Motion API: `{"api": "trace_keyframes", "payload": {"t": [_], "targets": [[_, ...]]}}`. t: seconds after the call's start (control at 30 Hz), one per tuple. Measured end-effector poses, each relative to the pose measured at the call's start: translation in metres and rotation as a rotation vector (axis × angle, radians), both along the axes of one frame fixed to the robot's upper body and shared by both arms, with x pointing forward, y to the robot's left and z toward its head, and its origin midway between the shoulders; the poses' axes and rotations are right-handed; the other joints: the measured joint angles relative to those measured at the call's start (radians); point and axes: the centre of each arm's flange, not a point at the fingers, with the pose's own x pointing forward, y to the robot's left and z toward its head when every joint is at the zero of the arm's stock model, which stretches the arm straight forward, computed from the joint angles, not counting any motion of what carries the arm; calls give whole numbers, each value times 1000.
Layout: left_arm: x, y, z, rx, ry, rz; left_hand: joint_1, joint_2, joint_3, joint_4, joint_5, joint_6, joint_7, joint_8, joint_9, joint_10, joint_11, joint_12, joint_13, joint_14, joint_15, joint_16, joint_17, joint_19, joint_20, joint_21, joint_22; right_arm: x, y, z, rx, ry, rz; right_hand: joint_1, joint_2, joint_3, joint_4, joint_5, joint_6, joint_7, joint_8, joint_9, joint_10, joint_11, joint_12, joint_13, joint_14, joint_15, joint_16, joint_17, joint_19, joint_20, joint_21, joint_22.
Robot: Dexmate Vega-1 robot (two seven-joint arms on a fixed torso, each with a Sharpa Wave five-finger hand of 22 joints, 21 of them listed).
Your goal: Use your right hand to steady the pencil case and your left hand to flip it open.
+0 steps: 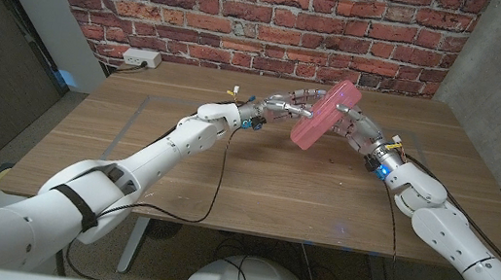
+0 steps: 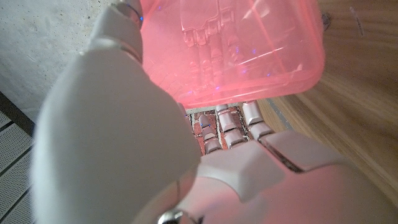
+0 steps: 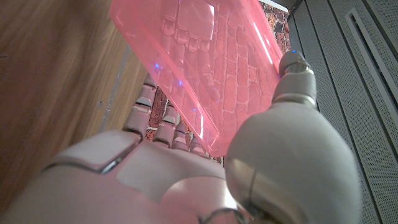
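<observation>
A translucent pink pencil case (image 1: 324,117) is held tilted in the air over the far middle of the wooden table (image 1: 255,180), its low end well clear of the tabletop and its high end toward the brick wall. My left hand (image 1: 280,108) reaches it from the left. In the left wrist view the thumb (image 2: 112,118) lies on one face of the case (image 2: 249,43), and its fingers (image 2: 230,124) show through the plastic behind. My right hand (image 1: 360,128) holds the other side. There the thumb (image 3: 292,137) sits on the near face of the case (image 3: 199,56) and the fingers (image 3: 161,121) on the far face.
A white power strip (image 1: 141,58) lies at the table's back left corner under the brick wall. A black cable (image 1: 221,180) runs from the left arm across the table to its front edge. Pale tape lines (image 1: 142,110) mark the tabletop.
</observation>
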Motion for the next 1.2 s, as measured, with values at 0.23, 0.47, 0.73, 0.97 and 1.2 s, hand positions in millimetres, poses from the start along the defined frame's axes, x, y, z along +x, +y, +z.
{"api": "trace_keyframes", "payload": {"t": [0.23,0.47,0.73,0.97,1.2], "targets": [[-1,3,0,-17,-7,13,-100,254,103,164,-84,-5,-58,-38,-35,19,-42,0,4,-75,-17,-14,-208,-85,108,-51,-77,2,-6,-1,30,19,-16,0,0,0,0,17,0,0,0,0,9,-1,7,0,24,-13,7,1,35,-50,0,2],[-2,11,6,-32,-45,60,-268,201,60,213,-265,-105,-83,-123,-78,-46,-62,-35,-40,-266,-14,-272,-367,-336,178,-289,-77,4,-14,-4,51,36,-37,0,0,81,82,27,0,0,0,0,11,0,7,0,24,-13,6,2,35,-50,4,3],[-3,22,7,-24,-72,114,-291,212,64,210,-280,-83,-81,-123,-83,-48,-61,-35,-53,-270,-13,-296,-389,-338,177,-324,-77,5,-19,-5,71,51,-49,1,-1,81,82,39,0,0,0,0,15,4,7,0,24,-13,5,8,35,-50,4,3],[-4,30,7,-27,-82,145,-275,246,78,195,-280,-60,-82,-118,-88,-38,-59,-35,-58,-239,-15,-301,-403,-338,177,-335,-77,6,-22,-7,88,61,-62,6,-7,82,83,49,0,0,0,0,15,4,7,0,24,-13,4,10,35,-50,4,3],[-6,38,6,-30,-92,170,-265,255,87,186,-280,-44,-81,-115,-88,-29,-59,-35,-63,-227,-12,-305,-409,-338,177,-339,-77,5,-23,-7,103,64,-95,7,-7,82,83,55,0,0,0,0,14,4,7,0,29,-8,3,10,36,-50,8,2]]}}
